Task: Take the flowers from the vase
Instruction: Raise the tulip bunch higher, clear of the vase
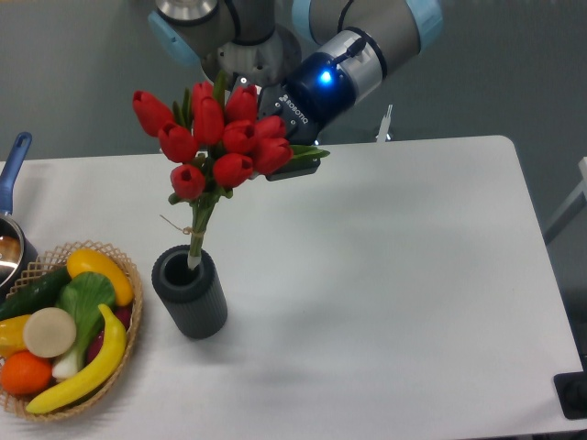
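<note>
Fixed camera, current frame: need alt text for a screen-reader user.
A robot arm's gripper holds a bunch of red flowers lifted above a dark vase, with the stem tips at the vase's mouth. A basket of fruit and vegetables sits on the white table left of the vase.

We see a white bench (404, 275) with rounded corners filling most of the view, its matte top evenly lit, with only soft, faint shadows on it. Behind it we see a plain grey-green wall (514, 64), darker than the bench top and without windows or marks. At the right edge a pale slanted bar (564, 215) crosses the dark floor (573, 275) beside the bench, and a small black block (573, 396) sits in the lower right corner.
</note>
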Tool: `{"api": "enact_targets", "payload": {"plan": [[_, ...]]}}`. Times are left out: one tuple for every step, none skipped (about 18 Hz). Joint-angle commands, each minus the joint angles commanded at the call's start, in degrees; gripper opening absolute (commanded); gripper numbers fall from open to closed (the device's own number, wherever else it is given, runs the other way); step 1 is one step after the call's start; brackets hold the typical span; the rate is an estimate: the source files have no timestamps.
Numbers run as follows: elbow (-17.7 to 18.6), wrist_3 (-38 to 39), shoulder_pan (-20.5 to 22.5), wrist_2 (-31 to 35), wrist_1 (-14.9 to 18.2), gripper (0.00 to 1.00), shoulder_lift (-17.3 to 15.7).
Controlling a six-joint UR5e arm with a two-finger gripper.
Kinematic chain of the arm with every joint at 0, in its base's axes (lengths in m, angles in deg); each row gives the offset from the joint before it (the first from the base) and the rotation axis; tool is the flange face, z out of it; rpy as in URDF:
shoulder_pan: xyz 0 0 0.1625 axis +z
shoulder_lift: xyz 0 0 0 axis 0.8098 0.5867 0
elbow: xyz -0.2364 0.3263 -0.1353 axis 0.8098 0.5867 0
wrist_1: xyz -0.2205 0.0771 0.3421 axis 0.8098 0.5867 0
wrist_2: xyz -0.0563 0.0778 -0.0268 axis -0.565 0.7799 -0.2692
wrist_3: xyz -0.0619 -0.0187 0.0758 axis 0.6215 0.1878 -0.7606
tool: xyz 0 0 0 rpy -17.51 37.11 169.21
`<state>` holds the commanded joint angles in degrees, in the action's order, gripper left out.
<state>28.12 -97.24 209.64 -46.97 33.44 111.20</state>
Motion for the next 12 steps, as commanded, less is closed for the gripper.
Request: {"api": "enact_targets", "payload": {"plan": [[0.26, -0.17, 0.09, 0.0, 0.0, 0.32, -0.09], [0.44, -0.18, 0.44, 0.0, 0.0, 0.32, -0.26], [0.7, -0.09, 0.88, 0.0, 0.0, 0.32, -0.53], [1.14, -0.26, 1.05, 0.0, 0.0, 0.32, -0.7], [1.15, -0.35, 1.14, 0.0, -0.09, 0.32, -0.88], [1.15, -0.35, 1.32, 0.0, 0.0, 0.32, -0.88], [1.06, -0.35, 1.32, 0.0, -0.09, 0.32, -0.88], [0.88, -0.35, 1.41, 0.0, -0.09, 0.32, -0.88], [0.88, -0.35, 1.41, 0.0, -0.09, 0.32, -0.79], [0.88, -0.35, 1.41, 0.0, -0.09, 0.32, -0.79], [0.88, -0.35, 1.41, 0.0, -0.09, 0.32, -0.79], [0.97, -0.35, 1.41, 0.0, -0.09, 0.32, -0.79]]}}
